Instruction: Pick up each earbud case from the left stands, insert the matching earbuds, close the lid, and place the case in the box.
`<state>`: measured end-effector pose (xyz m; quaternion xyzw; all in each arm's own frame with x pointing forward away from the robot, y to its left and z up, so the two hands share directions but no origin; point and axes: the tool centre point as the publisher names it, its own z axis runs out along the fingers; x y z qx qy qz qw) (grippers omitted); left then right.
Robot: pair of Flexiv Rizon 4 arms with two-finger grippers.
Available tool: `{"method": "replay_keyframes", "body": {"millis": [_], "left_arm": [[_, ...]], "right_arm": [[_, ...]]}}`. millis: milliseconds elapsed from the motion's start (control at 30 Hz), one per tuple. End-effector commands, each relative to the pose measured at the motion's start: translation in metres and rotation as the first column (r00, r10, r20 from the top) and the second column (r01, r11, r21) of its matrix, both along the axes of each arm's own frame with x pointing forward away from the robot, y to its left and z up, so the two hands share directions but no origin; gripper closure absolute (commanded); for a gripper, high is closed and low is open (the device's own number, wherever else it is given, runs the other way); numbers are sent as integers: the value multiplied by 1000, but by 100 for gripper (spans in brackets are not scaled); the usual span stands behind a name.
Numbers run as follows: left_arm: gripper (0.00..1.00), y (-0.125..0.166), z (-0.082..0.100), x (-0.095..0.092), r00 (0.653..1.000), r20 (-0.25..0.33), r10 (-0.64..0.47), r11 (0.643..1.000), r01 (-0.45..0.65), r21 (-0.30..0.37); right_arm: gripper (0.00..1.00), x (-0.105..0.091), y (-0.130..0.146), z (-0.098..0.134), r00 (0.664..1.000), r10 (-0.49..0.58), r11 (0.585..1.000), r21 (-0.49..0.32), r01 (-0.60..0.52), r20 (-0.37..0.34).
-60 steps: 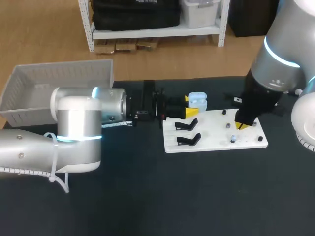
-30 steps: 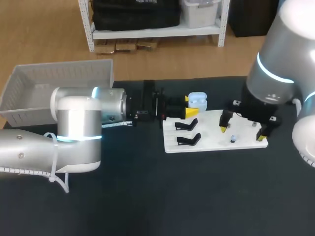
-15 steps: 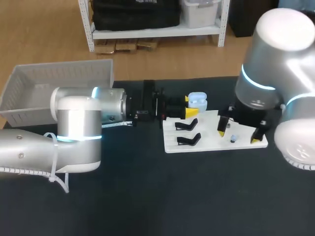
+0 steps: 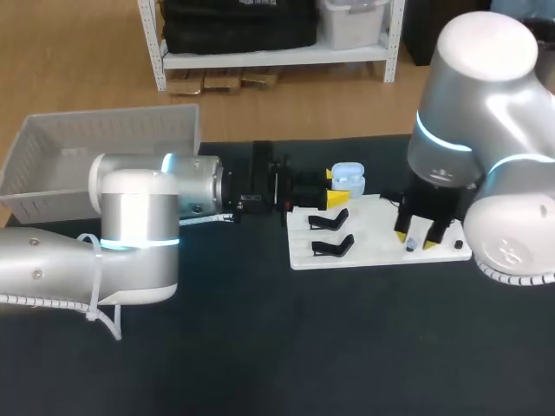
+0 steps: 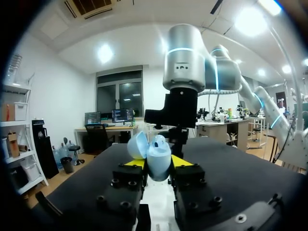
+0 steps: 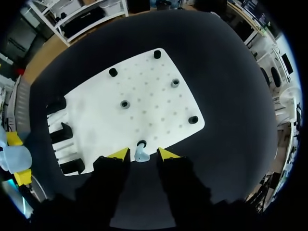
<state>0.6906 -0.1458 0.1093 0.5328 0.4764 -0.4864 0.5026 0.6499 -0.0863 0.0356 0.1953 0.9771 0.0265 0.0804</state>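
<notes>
A light-blue earbud case with its lid open sits between the yellow tips of my left gripper, which is shut on it. In the head view the case hangs at the far left corner of the white board, in the left gripper. My right gripper points down at the board's near edge. A small pale earbud stands on its peg between the fingers, with a narrow gap on each side. The head view shows the right gripper over the board's right half.
Three black stands sit on the board's left part, and several small pegs dot its right part. A white basket stands at the table's far left. Dark tabletop lies in front of the board.
My right gripper has come down over the earbud on the board and its fingers have drawn in from wide apart to close beside it. The left arm and case have not moved.
</notes>
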Motion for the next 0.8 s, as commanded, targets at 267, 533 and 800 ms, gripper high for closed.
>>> {"method": "replay_keyframes", "body": {"millis": [267,533,800], "left_arm": [[100,0,-1,-2,1000,4,6,1000,-6,-3],[100,0,-1,-2,1000,4,6,1000,-6,-3],[100,0,-1,-2,1000,4,6,1000,-6,-3]], "right_arm": [[71,1,2,-2,999,-38,999,6,38,-14],[73,4,3,-5,998,-58,998,10,58,-23],[73,6,4,-7,997,-65,998,7,65,-30]]}}
